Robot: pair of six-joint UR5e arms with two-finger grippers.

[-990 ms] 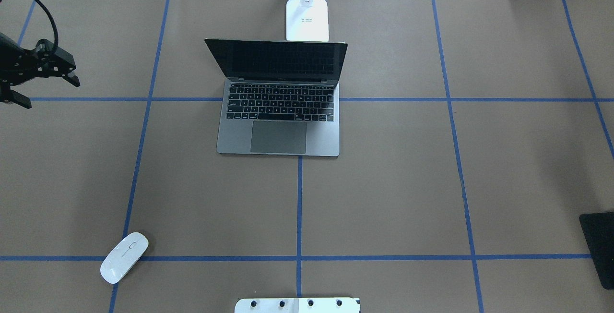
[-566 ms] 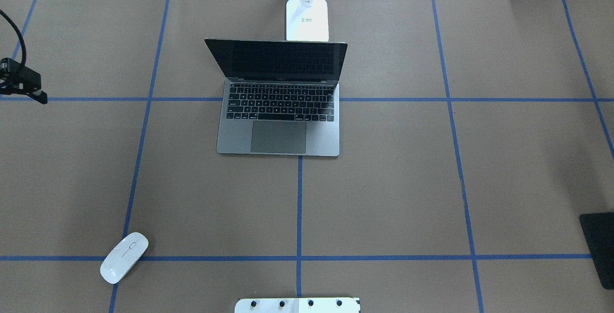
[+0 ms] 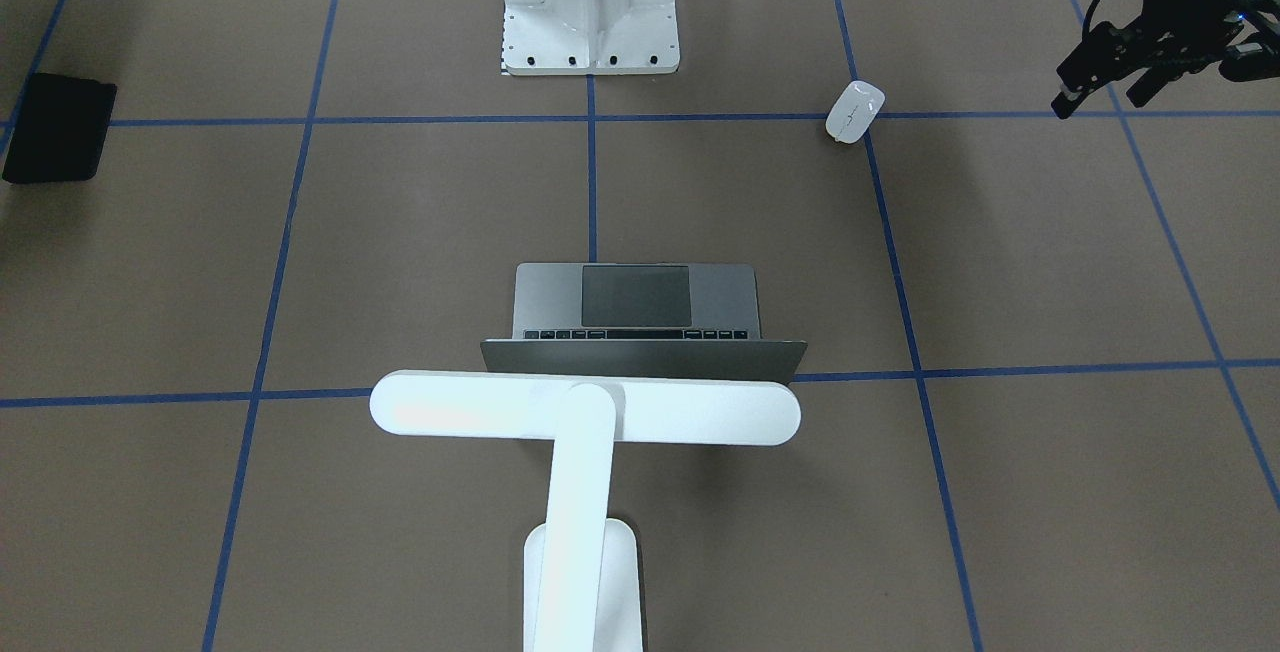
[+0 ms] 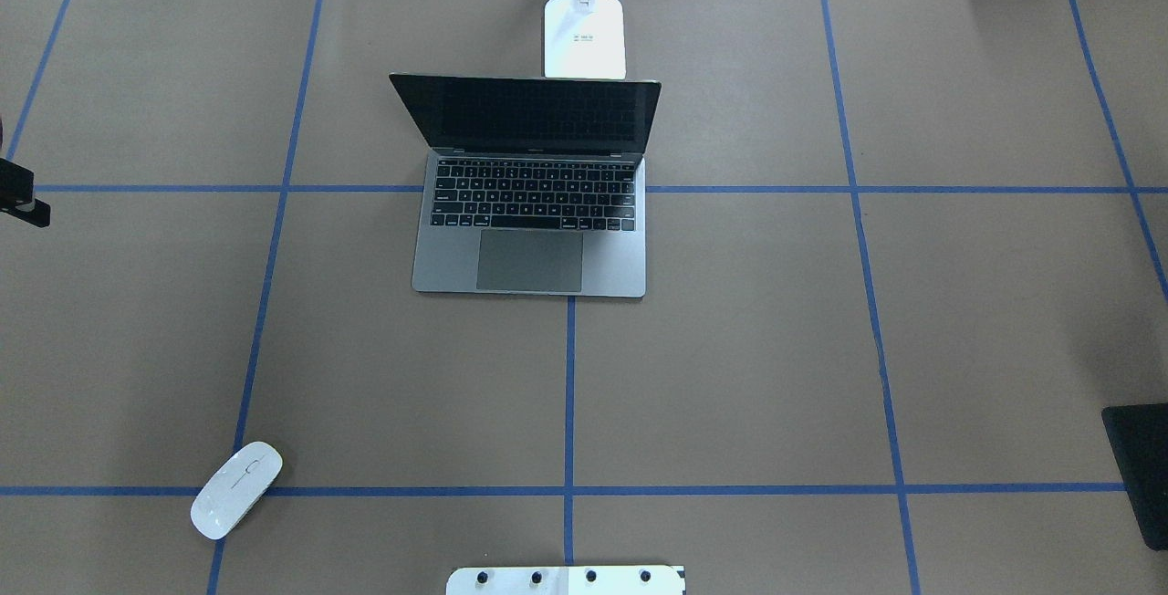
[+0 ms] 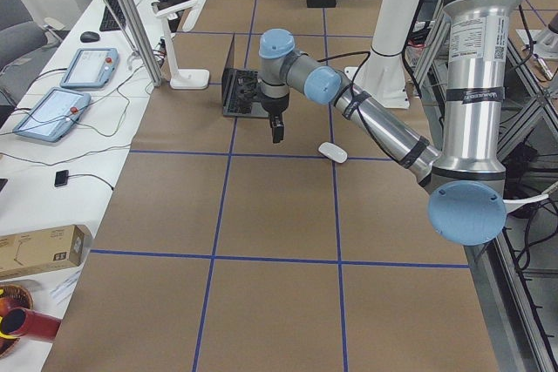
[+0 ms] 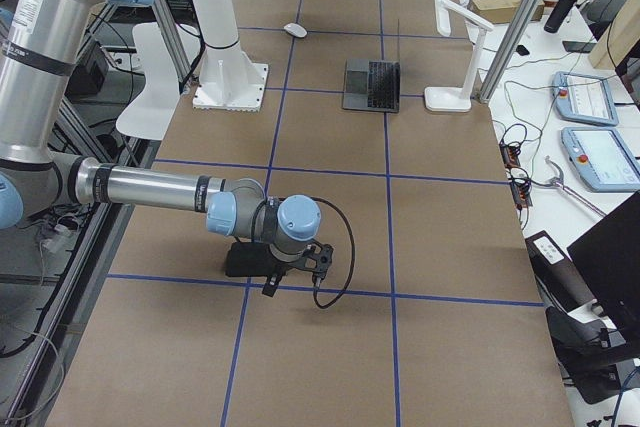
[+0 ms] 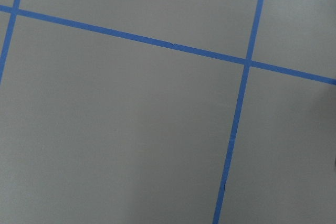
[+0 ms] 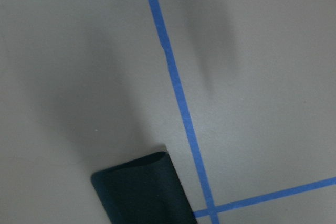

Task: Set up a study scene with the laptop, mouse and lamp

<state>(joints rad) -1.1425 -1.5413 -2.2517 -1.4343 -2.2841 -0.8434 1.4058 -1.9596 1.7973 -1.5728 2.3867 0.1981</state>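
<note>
The laptop stands open at the table's middle, dark screen up; it also shows in the front-facing view. The white lamp has its base behind the laptop and its light bar over the lid. The white mouse lies at the near left on the tape line, also in the front-facing view. My left gripper hovers open and empty, well to the left of the mouse. My right gripper is low over the black mat; it is open.
A black flexible mat lies at the table's near right edge; its corner shows in the right wrist view. The white bolted pedestal stands at the near middle. Blue tape lines grid the brown paper.
My left gripper has moved left and slightly nearer the robot, almost leaving the overhead view. Laptop, mouse and lamp have not moved.
</note>
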